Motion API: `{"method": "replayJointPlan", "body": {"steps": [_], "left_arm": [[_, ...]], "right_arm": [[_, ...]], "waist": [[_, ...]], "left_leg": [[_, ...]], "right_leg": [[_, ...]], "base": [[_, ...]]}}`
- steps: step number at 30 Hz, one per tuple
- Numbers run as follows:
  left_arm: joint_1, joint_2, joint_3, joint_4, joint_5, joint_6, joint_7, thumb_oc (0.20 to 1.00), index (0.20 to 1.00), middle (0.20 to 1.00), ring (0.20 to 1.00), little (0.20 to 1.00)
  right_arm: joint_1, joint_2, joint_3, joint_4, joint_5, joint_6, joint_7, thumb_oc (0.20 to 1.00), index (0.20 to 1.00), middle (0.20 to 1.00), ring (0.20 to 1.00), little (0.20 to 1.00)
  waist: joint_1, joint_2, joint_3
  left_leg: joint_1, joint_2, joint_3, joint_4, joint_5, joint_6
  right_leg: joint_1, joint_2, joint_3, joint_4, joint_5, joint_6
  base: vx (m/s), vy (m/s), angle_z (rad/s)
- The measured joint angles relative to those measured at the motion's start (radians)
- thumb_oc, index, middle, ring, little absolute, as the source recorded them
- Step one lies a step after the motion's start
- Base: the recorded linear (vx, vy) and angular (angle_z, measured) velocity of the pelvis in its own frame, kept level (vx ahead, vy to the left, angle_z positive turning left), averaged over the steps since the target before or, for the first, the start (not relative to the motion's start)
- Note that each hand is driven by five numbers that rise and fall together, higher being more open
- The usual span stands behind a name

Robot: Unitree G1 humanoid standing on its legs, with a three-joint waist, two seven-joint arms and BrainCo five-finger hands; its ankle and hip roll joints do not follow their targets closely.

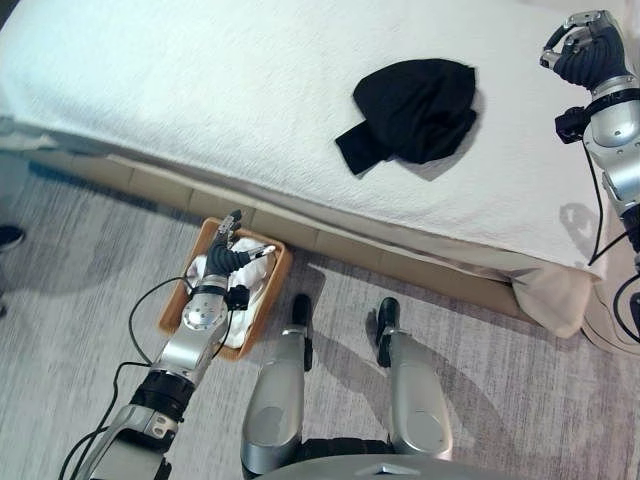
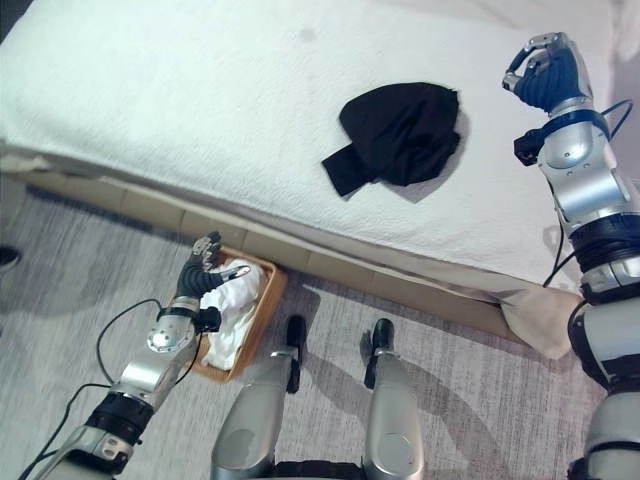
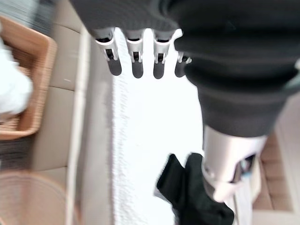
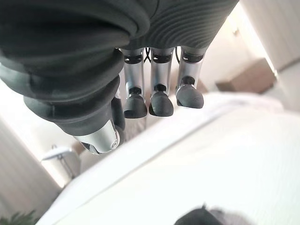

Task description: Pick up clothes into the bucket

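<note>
1. Black garment (image 1: 415,110) lies bunched on the white bed (image 1: 200,90), not yet collected
2. Wicker basket (image 1: 268,300) on the floor beside the bed already holds white cloth (image 2: 235,300) – left hand (image 1: 232,255) hovers above it, fingers relaxed, empty
3. Right hand (image 2: 548,72) is raised over the bed, curled, holding nothing – likely poised for the garment

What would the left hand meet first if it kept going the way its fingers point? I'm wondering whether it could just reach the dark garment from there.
Probably the top of the bed. The left hand hangs over the basket on the floor, fingers straight, pointing bedward; the black garment lies lower, on top.
</note>
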Motion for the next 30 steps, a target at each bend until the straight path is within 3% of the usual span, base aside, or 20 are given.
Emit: {"method": "replayJointPlan", "body": {"steps": [3,11,13,14,19,26,30], "left_arm": [[-0.013,0.008,0.000,-0.004,0.008,0.001,-0.008,1.000,1.000,1.000,1.000,1.000],[-0.014,0.005,-0.003,-0.006,0.105,0.016,-0.018,1.000,1.000,1.000,1.000,1.000],[-0.040,0.003,-0.017,-0.006,0.128,0.020,-0.024,1.000,1.000,1.000,1.000,1.000],[-0.058,0.000,-0.035,-0.007,0.131,0.021,-0.025,1.000,1.000,1.000,1.000,1.000],[-0.108,-0.012,-0.081,-0.007,0.165,0.021,-0.027,1.000,1.000,1.000,1.000,1.000],[0.009,-0.021,-0.080,0.031,0.165,0.038,-0.026,1.000,1.000,1.000,1.000,1.000],[0.082,-0.051,-0.070,0.126,0.166,0.060,-0.023,1.000,1.000,1.000,1.000,1.000]], "right_arm": [[0.026,-0.008,-0.009,-0.003,0.000,0.000,0.006,0.200,0.200,0.200,0.200,0.200],[0.088,0.010,-0.082,-0.114,0.031,-0.009,0.020,0.200,0.200,0.200,0.200,0.200],[0.089,0.009,-0.082,-0.128,0.031,-0.010,0.029,0.435,0.435,0.435,0.435,0.435],[0.097,0.009,-0.082,-0.128,0.030,-0.012,0.038,1.000,1.000,1.000,1.000,1.000],[0.102,0.052,-0.077,-0.076,0.005,-0.010,0.040,1.000,1.000,1.000,1.000,1.000],[0.145,0.151,-0.090,0.039,-0.073,0.007,0.008,1.000,1.000,1.000,1.000,1.000],[0.236,0.196,-0.196,0.115,-0.111,0.036,-0.057,1.000,1.000,1.000,1.000,1.000]], "waist": [[-0.021,-0.024,-0.025],[-0.017,-0.026,-0.066],[-0.018,-0.027,-0.073],[-0.023,-0.028,-0.108],[-0.022,-0.034,-0.171],[-0.011,-0.028,-0.170],[0.009,-0.007,-0.160]], "left_leg": [[0.010,-0.005,0.010,-0.013,0.001,0.002],[0.099,-0.002,0.045,-0.096,0.017,0.011],[0.135,-0.003,0.050,-0.113,0.017,0.011],[0.136,-0.004,0.050,-0.119,0.015,0.010],[0.156,-0.002,0.050,-0.132,0.015,0.010],[0.099,-0.001,0.025,-0.112,0.010,0.002],[0.002,-0.005,-0.025,-0.066,0.013,0.001]], "right_leg": [[0.013,-0.006,0.002,-0.037,0.023,-0.007],[0.119,0.006,0.002,-0.183,0.114,-0.009],[0.147,0.006,0.005,-0.193,0.117,-0.010],[0.148,0.006,0.004,-0.201,0.117,-0.010],[0.164,0.007,0.001,-0.206,0.116,-0.009],[0.125,0.003,-0.015,-0.185,0.091,-0.002],[0.040,-0.003,-0.060,-0.117,0.062,-0.019]], "base": [[0.06,0.060,-0.01],[0.08,0.053,-0.11],[0.07,0.040,-0.10],[0.06,0.027,-0.04],[0.02,0.010,-0.03],[-0.02,-0.029,0.10],[-0.03,-0.056,0.34]]}}
